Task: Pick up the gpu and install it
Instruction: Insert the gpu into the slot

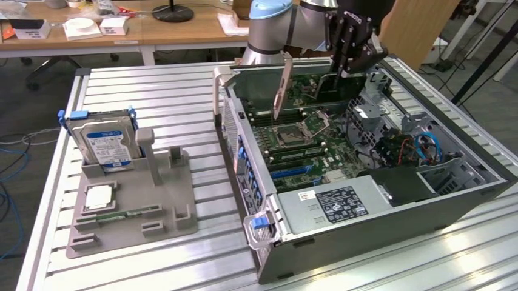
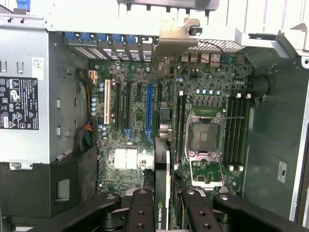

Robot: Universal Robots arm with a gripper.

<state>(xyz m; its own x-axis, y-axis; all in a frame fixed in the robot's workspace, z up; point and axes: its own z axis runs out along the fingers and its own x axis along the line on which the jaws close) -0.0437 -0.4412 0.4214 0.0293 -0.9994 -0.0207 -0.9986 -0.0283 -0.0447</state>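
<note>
Clamping the gpu (image 2: 162, 174) edge-on, the tool (image 2: 164, 212) hangs above the motherboard (image 1: 304, 145) in the open computer case (image 1: 348, 242), toward the worktop's (image 1: 145, 91) one o'clock.

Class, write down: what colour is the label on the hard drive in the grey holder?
Blue and white; the label shows best in the exterior view.

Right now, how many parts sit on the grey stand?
3: a hard drive upright at the far end of the stand, a square processor chip flat mid-stand, and a green memory stick flat just nearer the camera. Nothing seems hidden.
</note>
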